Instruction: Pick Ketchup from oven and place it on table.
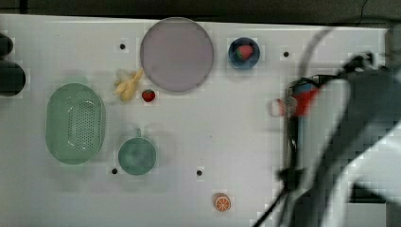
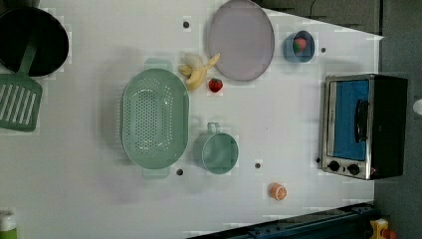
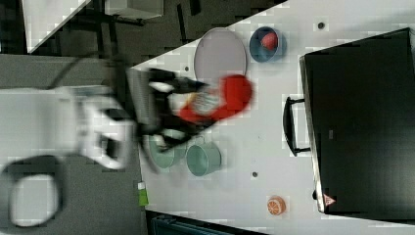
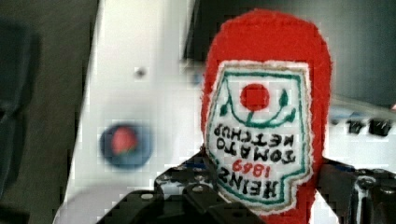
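You have the red felt ketchup bottle with its white stitched label clenched in the jaws of the gripper, carried above the white tabletop, clear of the black toaster oven. You're in the carry step. Next, lower it onto the toaster oven, then release.
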